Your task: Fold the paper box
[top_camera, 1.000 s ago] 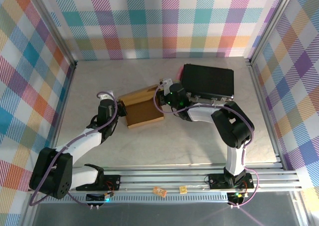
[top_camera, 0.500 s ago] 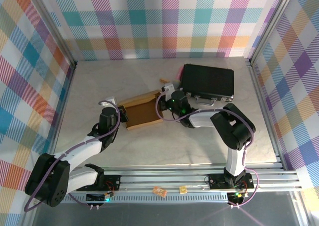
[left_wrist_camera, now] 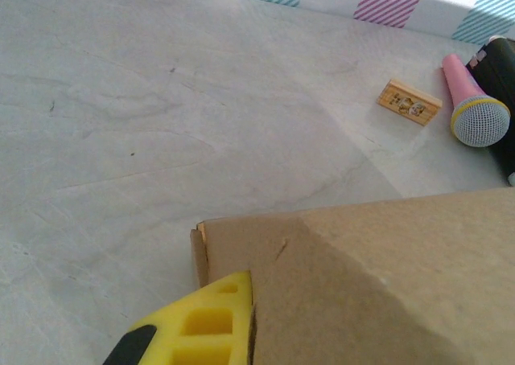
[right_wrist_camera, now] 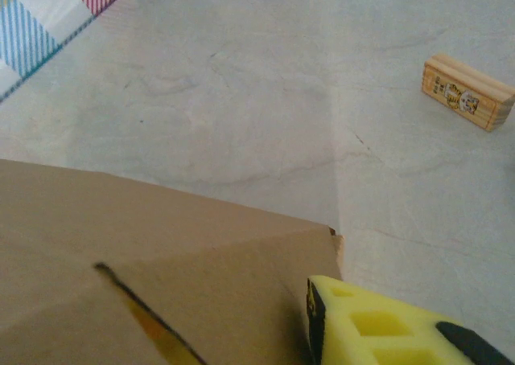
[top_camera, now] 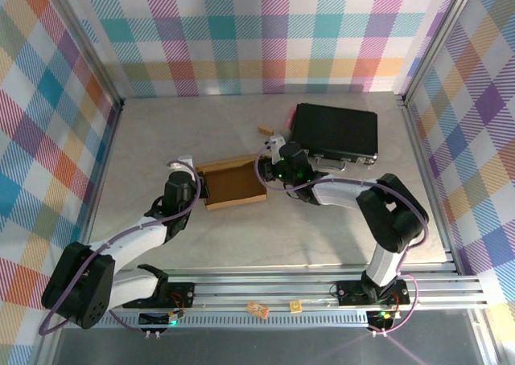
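Observation:
The paper box (top_camera: pixel 234 185) is a shallow brown cardboard tray in the middle of the table, lying between the two arms. My left gripper (top_camera: pixel 199 186) sits at its left wall. One yellow finger (left_wrist_camera: pixel 195 326) lies against the outside of that cardboard wall (left_wrist_camera: pixel 378 276), and the other finger is hidden behind it. My right gripper (top_camera: pixel 268 170) sits at the box's far right corner. Its yellow finger (right_wrist_camera: pixel 378 329) presses the outside of the wall (right_wrist_camera: pixel 161 252) there, with the other finger hidden.
A black hard case (top_camera: pixel 335 131) lies at the back right, just behind the right wrist. A small wooden block (top_camera: pixel 264 129) (left_wrist_camera: pixel 409 102) (right_wrist_camera: pixel 467 92) and a pink microphone (left_wrist_camera: pixel 472 104) lie on the table behind the box. Plaid walls enclose the table.
The box has swung from tilted to nearly square with the table and come a little nearer. Both grippers have moved with it, staying at its left and right ends.

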Motion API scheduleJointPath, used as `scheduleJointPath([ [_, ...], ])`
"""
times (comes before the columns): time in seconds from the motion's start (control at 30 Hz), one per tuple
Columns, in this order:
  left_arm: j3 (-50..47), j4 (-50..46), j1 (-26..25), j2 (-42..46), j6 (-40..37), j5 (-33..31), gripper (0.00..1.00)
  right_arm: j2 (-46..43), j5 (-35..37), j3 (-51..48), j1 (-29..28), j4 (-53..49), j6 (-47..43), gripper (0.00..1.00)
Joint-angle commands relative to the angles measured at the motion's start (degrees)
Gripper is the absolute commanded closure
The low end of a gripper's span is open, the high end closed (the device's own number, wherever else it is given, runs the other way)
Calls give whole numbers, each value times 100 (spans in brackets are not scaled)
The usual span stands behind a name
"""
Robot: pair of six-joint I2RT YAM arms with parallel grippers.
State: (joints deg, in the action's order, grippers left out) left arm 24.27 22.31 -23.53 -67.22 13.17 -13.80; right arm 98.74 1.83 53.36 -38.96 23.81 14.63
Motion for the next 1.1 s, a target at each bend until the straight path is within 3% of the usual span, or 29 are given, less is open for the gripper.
scheduleJointPath([
  [0.0,56,-744,-117,-176,-112,130,100,-671,-294,44,66,-754,163,59],
  [0.17,374,-974,-117,-267,-233,234,100,-1570,-622,192,193,-2110,516,47],
  [0.27,579,-1108,-116,-318,-326,323,100,-2074,-812,359,204,-2696,806,47],
  [0.43,847,-1296,-116,-379,-478,426,100,-2542,354,1106,439,-3713,1809,36],
  [0.57,956,-1355,-108,-446,-499,455,100,-1808,18,2224,1209,-4825,3277,35],
  [0.63,933,-1297,-108,-477,-448,398,100,-1115,-574,2807,1553,-5547,4204,39],
  [0.73,895,-1200,-107,-537,-354,344,100,-221,-1588,3246,1785,-5786,5113,45],
  [0.87,928,-1106,-108,-616,-272,299,100,592,-2456,3705,1782,-5800,5814,51],
  [1.07,903,-1029,-108,-608,-253,256,100,1061,-2694,3969,1747,-5769,5991,53],
])
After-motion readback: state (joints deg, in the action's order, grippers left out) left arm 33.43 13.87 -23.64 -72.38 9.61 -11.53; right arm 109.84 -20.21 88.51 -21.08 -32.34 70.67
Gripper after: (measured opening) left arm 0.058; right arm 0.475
